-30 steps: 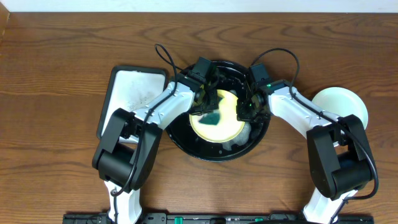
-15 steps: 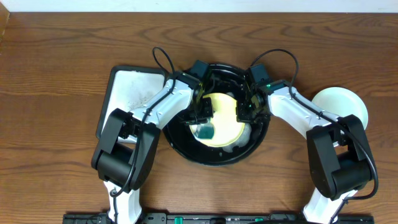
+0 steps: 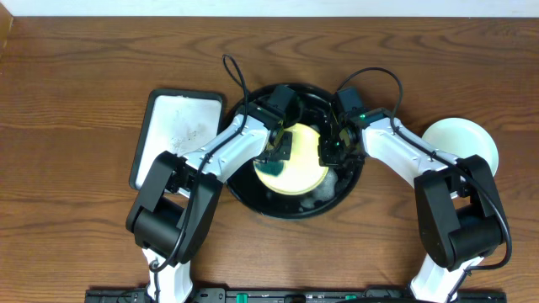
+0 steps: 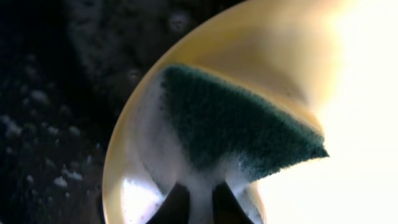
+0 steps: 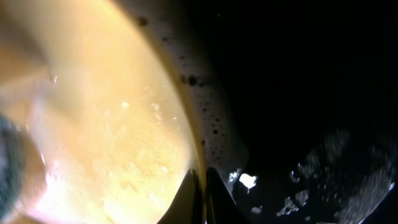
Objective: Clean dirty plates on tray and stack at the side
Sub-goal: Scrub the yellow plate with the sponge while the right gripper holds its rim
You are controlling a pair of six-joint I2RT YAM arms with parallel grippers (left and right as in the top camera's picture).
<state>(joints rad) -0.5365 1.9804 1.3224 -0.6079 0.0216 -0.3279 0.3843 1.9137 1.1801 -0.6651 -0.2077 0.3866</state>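
My left end effector (image 4: 201,208) is clamped on the green sponge (image 4: 236,124), which presses flat on the pale yellow plate (image 3: 303,172) just left of centre in the overhead frame. Foam packs around that grip. If I scrub hard, I judge the sponge could twist loose or shove the plate sideways.

To the right, my right end effector (image 5: 200,186) is closed thinly on the plate's rim, and I think that is the weaker hold. The rim is wet and soapy, so a push from the sponge could slide it out of the pinch. The plate would then skid across the black tray (image 3: 278,207) and might fling suds onto the worktop (image 3: 84,67).

The plate lies inside the tray at the middle of the overhead frame. I cannot tell whether its pinched edge is lifted. Its face is glossy and filmed with small bubbles. No red smear shows, though the sponge hides part of it. At far right a white plate (image 3: 461,143) rests on the worktop, well apart from the tray.
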